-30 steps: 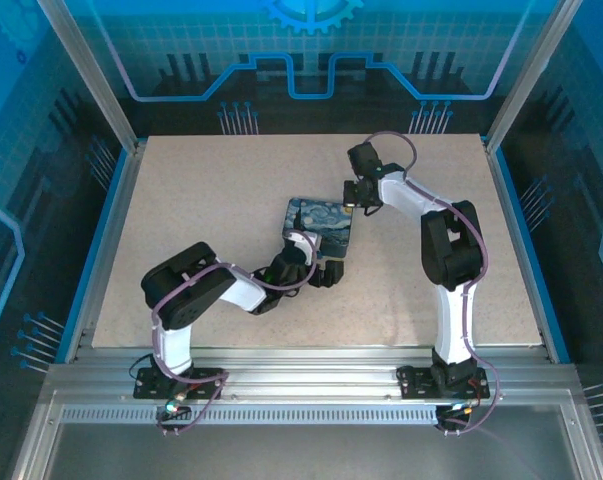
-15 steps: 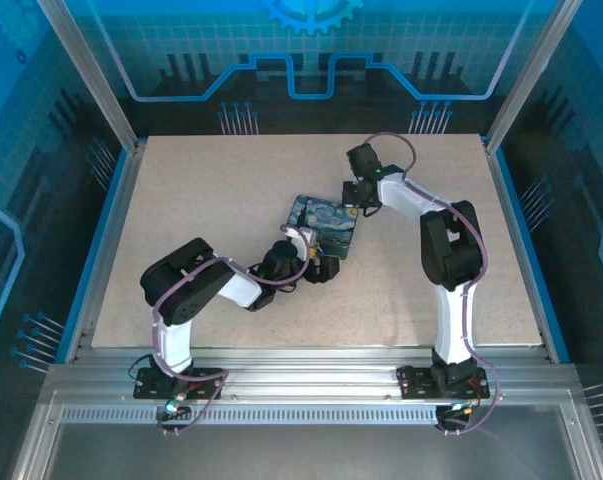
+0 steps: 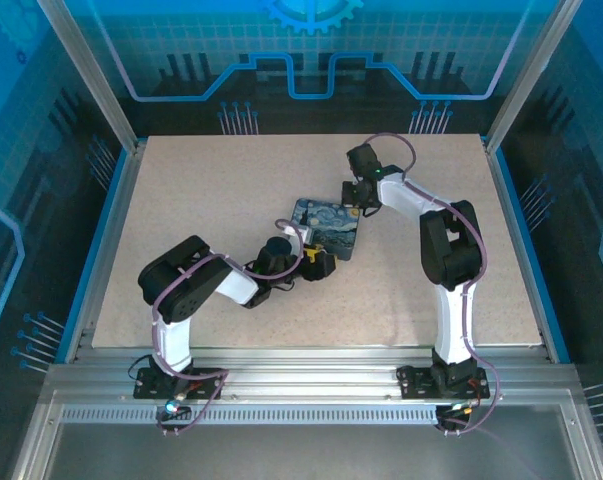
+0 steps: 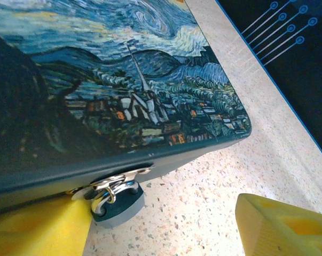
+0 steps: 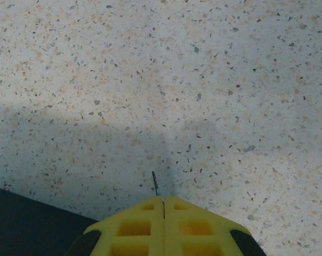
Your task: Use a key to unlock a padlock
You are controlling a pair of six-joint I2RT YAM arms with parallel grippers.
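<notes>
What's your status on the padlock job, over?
Left gripper open, padlock between its jaws, hanging off the tin. Right gripper shut on the key, over the table. Tin sits between key and padlock.

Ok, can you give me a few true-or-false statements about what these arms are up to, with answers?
1. The padlock is hooked through the metal clasp on the painted tin. True.
2. The right gripper is wide open. False: its yellow fingers are pressed together on the key.
3. The key is in the padlock. False: its tip sticks out over the bare table.
4. The left gripper has its jaws apart, right by the padlock. True.
</notes>
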